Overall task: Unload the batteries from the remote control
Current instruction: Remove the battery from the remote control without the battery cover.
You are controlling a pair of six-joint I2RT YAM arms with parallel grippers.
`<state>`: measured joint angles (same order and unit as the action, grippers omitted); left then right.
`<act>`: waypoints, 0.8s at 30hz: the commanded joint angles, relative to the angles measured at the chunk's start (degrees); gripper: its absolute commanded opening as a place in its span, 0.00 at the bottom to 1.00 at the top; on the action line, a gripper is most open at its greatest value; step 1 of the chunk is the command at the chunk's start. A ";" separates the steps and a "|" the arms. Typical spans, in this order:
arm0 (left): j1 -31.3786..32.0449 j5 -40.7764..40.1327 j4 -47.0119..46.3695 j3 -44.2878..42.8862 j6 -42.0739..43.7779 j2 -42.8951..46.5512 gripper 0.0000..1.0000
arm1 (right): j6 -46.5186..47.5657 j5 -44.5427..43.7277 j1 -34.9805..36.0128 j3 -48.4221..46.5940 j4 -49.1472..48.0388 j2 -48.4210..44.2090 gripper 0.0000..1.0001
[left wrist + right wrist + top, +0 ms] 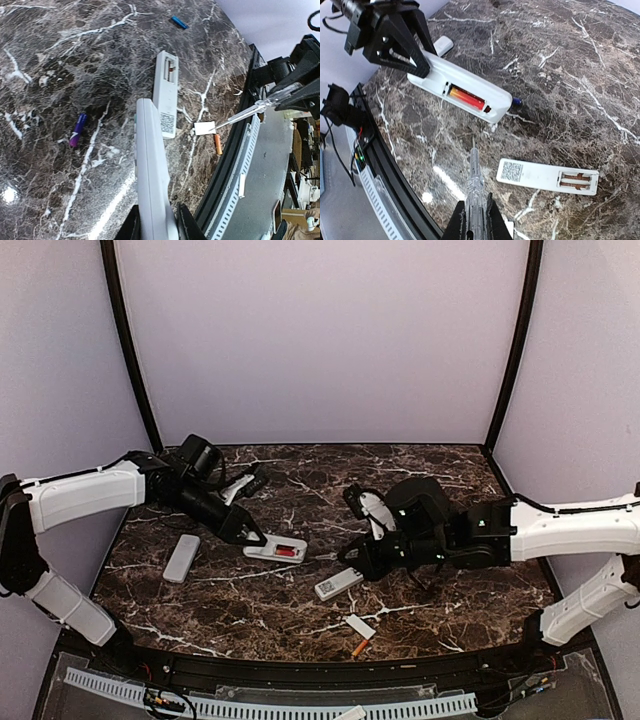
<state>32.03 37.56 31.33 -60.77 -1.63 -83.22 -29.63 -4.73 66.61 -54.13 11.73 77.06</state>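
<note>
Grip check: your left gripper [256,537] is closed narrowly on one end of a white remote [461,86], holding it over the marble table [440,472] with the open compartment facing up. A red battery [466,97] sits inside that compartment. Your right gripper [476,223] is pinched tight on a clear tool [474,185], whose tip points at the held remote and stops just short of it, not touching. A second remote [547,176] lies flat on the marble beside the tool, its open compartment showing bare contacts. Loose on the table you have an orange battery [218,145] near the front edge, just beside a white cover [204,128]. A purple battery [77,131] lies to one side of the held remote, and a blue battery [179,22] lies well beyond the second remote. A third remote [182,557] rests on the left.
</note>
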 commanded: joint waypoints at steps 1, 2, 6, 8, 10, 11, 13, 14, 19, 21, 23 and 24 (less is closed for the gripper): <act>0.84 8.87 0.40 1.35 3.11 -0.24 0.00 | 11.02 9.31 -0.83 -3.14 9.08 -1.61 0.00; 1.06 9.60 0.70 1.31 3.45 -0.43 0.00 | 11.94 10.12 -0.72 -3.78 10.45 -1.47 0.00; 4.19 10.24 1.60 1.24 4.58 -1.83 0.00 | 14.26 11.92 -0.74 -5.09 12.90 -1.83 0.00; 5.31 10.61 1.66 1.45 4.95 -2.34 0.00 | 14.88 12.74 -0.78 -5.42 12.94 -2.23 0.00; 6.19 11.00 1.70 1.59 5.22 -2.92 0.00 | 15.12 13.08 -0.70 -5.99 12.68 -2.04 0.00; 6.50 11.02 1.75 1.64 5.31 -3.33 0.00 | 15.25 13.21 -0.75 -6.04 12.13 -1.87 0.00; 7.22 10.94 2.00 1.43 5.65 -4.17 0.00 | 15.53 13.89 -0.74 -5.84 10.48 -1.19 0.00; 7.44 10.93 2.29 1.31 5.86 -4.63 0.00 | 15.64 14.08 -0.74 -5.84 10.01 -0.62 0.00; 7.60 10.67 2.34 1.21 6.11 -5.12 0.00 | 16.80 14.58 -0.70 -5.77 8.03 1.65 0.00; 7.61 10.35 2.33 1.26 6.11 -5.18 0.00 | 17.63 14.63 -0.69 -6.16 8.07 2.47 0.00; 7.61 10.19 2.32 1.24 6.11 -5.37 0.00 | 18.32 14.19 -0.67 -6.34 8.14 2.98 0.00; 7.61 10.09 2.44 1.09 6.07 -5.55 0.00 | 18.75 14.06 -0.62 -6.45 8.09 3.24 0.00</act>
<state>39.44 46.61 32.51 -59.88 2.94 -88.60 -13.26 9.17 65.98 -58.61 22.02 79.15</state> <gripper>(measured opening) 0.220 0.085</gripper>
